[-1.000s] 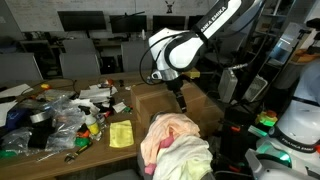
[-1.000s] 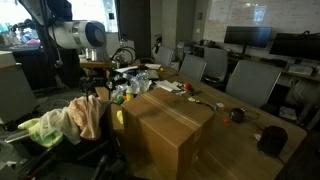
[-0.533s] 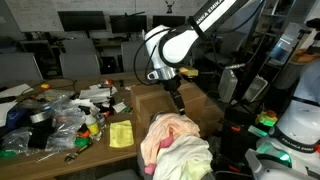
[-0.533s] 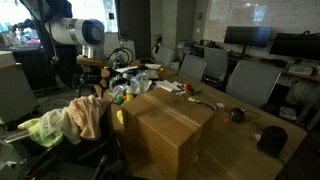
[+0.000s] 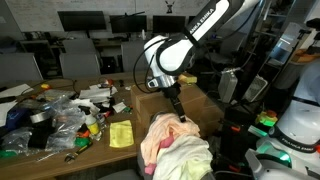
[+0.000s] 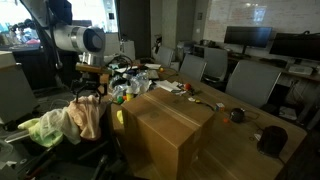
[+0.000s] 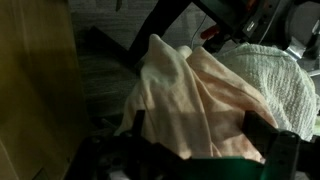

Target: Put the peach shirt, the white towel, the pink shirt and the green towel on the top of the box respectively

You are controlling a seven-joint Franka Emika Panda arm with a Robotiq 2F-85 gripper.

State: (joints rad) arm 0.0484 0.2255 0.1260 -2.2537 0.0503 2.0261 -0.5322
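A heap of cloths lies beside the brown cardboard box (image 5: 160, 100) (image 6: 165, 125). On top is the peach shirt (image 7: 190, 95) (image 5: 165, 132) (image 6: 90, 115), with the white towel (image 7: 278, 75) (image 5: 192, 155) next to it. The pale green towel (image 6: 38, 128) hangs at the heap's side away from the box. The pink shirt shows under the peach one in the heap. My gripper (image 7: 198, 132) (image 5: 177, 110) (image 6: 90, 90) hangs open just over the peach shirt. One dark finger stands on each side of the shirt's raised fold, and the jaws hold nothing.
A flat bright yellow cloth (image 5: 121, 134) lies on the table (image 5: 95, 148) beside a clutter of bags and small items (image 5: 55, 112). The box wall (image 7: 35, 90) stands close beside the heap. Office chairs (image 6: 245, 80) and monitors ring the table.
The arm has come down and slightly inward, which brings the open gripper closer to the top of the heap. The cloths and the box have not moved.
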